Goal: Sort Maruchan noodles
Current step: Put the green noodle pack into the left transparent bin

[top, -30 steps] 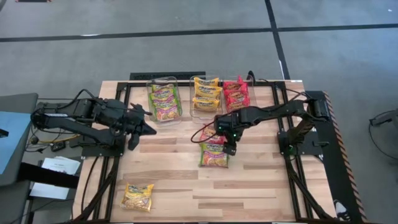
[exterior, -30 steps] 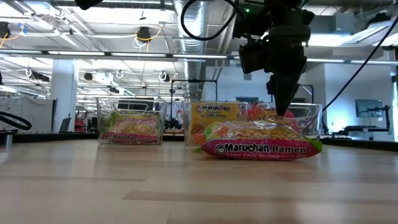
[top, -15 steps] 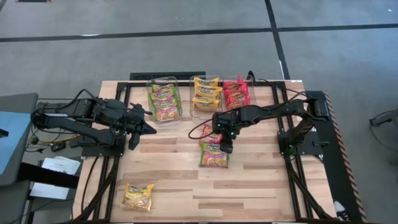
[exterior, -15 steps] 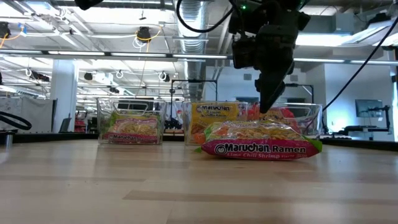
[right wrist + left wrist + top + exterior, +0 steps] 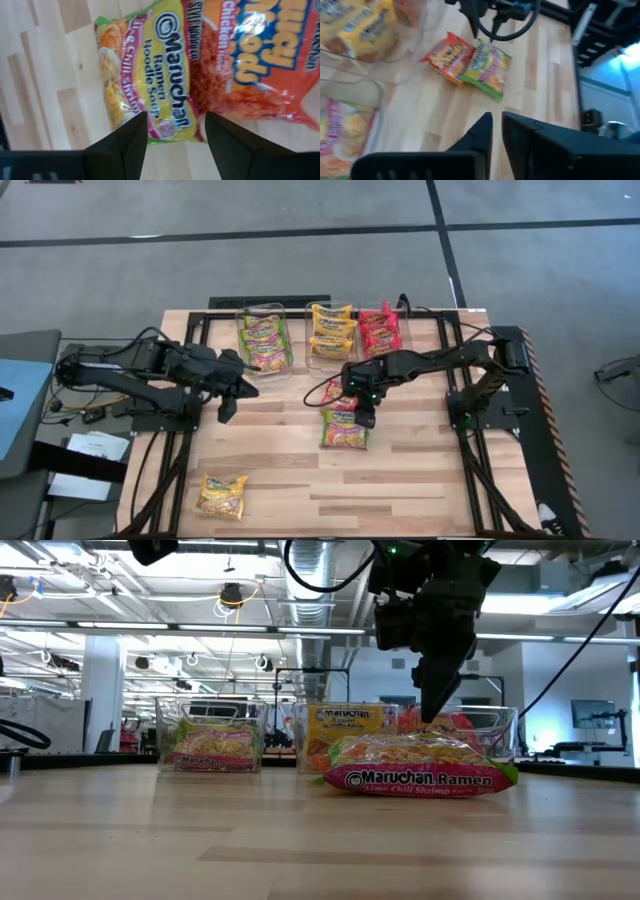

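Note:
A green Maruchan packet (image 5: 344, 430) lies flat mid-table, and its far end overlaps an orange-red packet (image 5: 336, 391). My right gripper (image 5: 362, 412) hangs open just above their seam, pointing steeply down, with a finger on either side of the green packet's end (image 5: 170, 107). It touches nothing that I can see. A yellow packet (image 5: 221, 495) lies alone near the front left corner. My left gripper (image 5: 240, 386) hovers at the left, in front of the green bin. It holds nothing, and only a narrow slit shows between its fingers (image 5: 496, 132).
Three clear bins stand along the far edge: green packets (image 5: 264, 342), yellow packets (image 5: 331, 330), red packets (image 5: 379, 328). The black frame rails (image 5: 455, 380) flank the wooden top. Bare wood lies between the yellow packet and the pair.
My right gripper has tipped a little. Its fingertips have swung slightly toward the table's left over the two packets, and it has stayed open. The packets have not moved.

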Tool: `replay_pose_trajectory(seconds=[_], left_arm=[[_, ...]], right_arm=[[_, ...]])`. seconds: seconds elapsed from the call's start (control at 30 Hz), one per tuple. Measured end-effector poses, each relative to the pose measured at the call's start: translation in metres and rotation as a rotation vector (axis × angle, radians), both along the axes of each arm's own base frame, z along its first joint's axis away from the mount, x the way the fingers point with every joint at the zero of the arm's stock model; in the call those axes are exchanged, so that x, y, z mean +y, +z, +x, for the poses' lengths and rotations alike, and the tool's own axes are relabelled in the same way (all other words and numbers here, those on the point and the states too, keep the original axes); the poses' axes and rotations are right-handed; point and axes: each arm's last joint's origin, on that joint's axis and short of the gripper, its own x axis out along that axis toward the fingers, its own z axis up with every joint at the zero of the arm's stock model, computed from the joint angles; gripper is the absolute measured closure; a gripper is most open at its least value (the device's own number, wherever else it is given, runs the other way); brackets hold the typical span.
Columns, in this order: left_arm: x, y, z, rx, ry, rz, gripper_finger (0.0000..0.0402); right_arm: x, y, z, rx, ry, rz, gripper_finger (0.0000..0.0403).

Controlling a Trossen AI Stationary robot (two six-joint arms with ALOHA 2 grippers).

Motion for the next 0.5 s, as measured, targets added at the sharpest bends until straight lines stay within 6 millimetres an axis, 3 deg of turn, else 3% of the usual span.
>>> replay_pose_trajectory(seconds=[0.27, 0.5], left_arm=[[0.016, 0.011, 0.0, -0.062, 0.16, 0.109, 0.0303], [0.025, 0.035, -0.006, -0.133, 0.244, 0.175, 0.0268]], right_arm=[[-0.006, 0.0, 0.0, -0.005, -0.006, -0.038, 0.0183], [0.001, -0.024, 0.012, 0.042, 0.028, -0.038, 0.0183]])
